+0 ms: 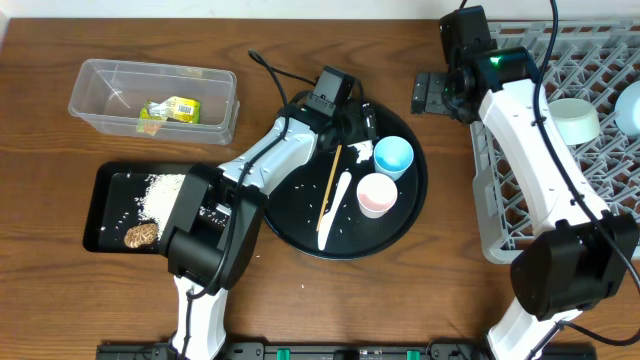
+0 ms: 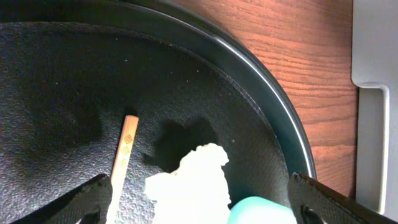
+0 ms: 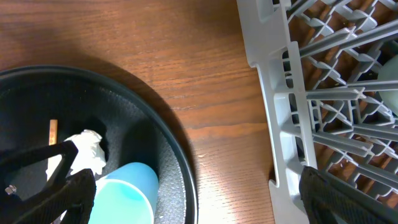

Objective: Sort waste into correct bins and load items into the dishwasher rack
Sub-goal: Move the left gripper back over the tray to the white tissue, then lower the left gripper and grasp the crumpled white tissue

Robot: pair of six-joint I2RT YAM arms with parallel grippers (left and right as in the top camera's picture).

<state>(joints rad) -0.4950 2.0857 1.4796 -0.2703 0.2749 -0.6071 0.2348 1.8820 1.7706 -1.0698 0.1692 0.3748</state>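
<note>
On your right, the grey dishwasher rack (image 1: 590, 70) holds just the mint-white bowl (image 1: 574, 120) and light-blue bowl (image 1: 628, 108). The round black tray (image 1: 300, 225) carries the blue cup (image 1: 392, 156), pink-white cup (image 1: 376, 194), spoon (image 1: 333, 207) and chopstick (image 1: 329, 183), none loaded yet. The black bin (image 1: 105, 200) has rice (image 1: 162, 195) and the brown lump (image 1: 141, 235); the clear tub (image 1: 100, 85) has the wrapper (image 1: 172, 110). Your left claw (image 2: 199, 179) hangs wide open over the unbinned tissue (image 2: 189, 183); your right claw (image 3: 193, 183) is wide and empty.

We see a large round black tray (image 1: 395, 228) beneath the left gripper (image 2: 199, 196), on a brown wooden table (image 1: 380, 300).
</note>
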